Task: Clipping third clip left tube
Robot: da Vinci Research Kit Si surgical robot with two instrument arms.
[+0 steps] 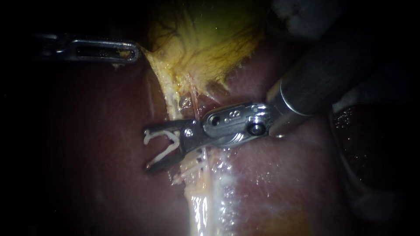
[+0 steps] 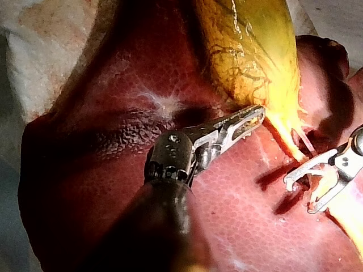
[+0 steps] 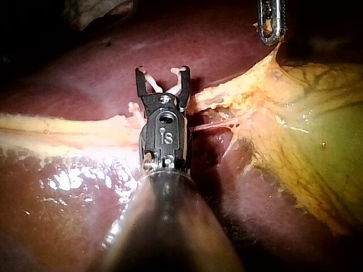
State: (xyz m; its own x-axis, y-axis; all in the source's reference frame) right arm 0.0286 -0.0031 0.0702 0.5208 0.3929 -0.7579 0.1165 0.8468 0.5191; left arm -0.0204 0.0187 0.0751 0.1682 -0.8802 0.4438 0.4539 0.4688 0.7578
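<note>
Dark liver (image 1: 284, 183) behind, left claw (image 1: 134, 52) clamped on gallbladder (image 1: 205, 39), right claw (image 1: 147, 149) cradling an open clip (image 1: 162, 154) that should straddle the tube (image 1: 194, 97) fully before closing.

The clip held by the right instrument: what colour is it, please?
White; the clip shows best in the endoscope view, held in the right instrument.
</note>
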